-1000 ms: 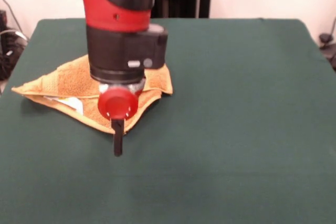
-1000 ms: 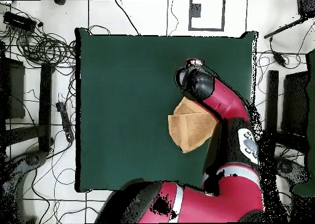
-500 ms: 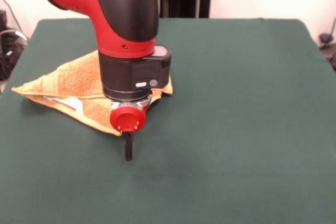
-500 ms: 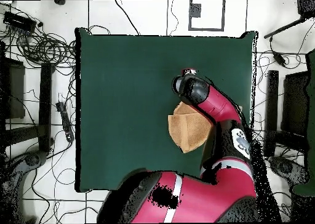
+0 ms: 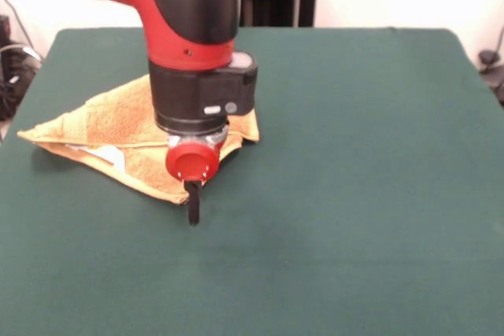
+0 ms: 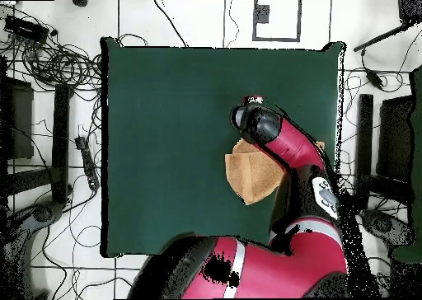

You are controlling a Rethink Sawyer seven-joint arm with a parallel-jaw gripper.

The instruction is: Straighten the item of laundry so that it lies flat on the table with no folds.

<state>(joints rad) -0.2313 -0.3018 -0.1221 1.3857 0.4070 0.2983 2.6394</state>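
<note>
While towel [image 5: 110, 127] sits folded just behind tool [image 5: 193, 208], grab pending; tool opening can't tell, holds nothing; next: pinch near edge, drag across counter [image 5: 354, 194]

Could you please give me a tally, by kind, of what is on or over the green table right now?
Towels: 1, the folded tan towel
Robot arms: 1, the red and black arm with its gripper
Total: 2
</note>
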